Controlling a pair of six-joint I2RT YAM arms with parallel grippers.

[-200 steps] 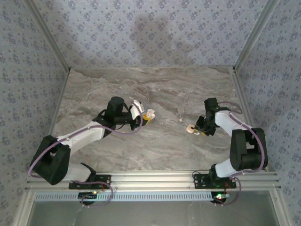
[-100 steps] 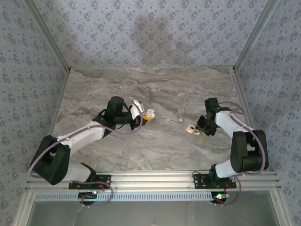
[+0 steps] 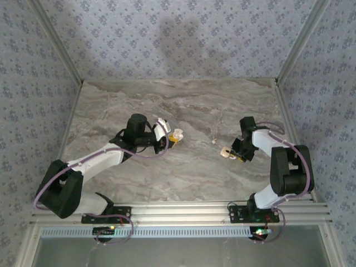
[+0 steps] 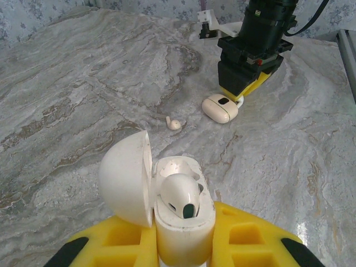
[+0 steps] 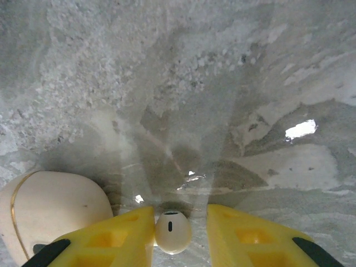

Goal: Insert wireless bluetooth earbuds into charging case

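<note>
Left gripper [image 4: 184, 245] pinches open cream hinged charging case [image 4: 181, 217]; jaws of right gripper [image 5: 181, 216], slightly spread, seemingly straddle tiny white plastic earbud [image 5: 172, 232].

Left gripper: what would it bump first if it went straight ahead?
Probably the loose earbud lying on the table ahead of the left gripper and its open case, though it might touch table first; depth is unclear.

Top cam high over table [image 3: 183, 172]; wrist cams low, close on it.
</note>
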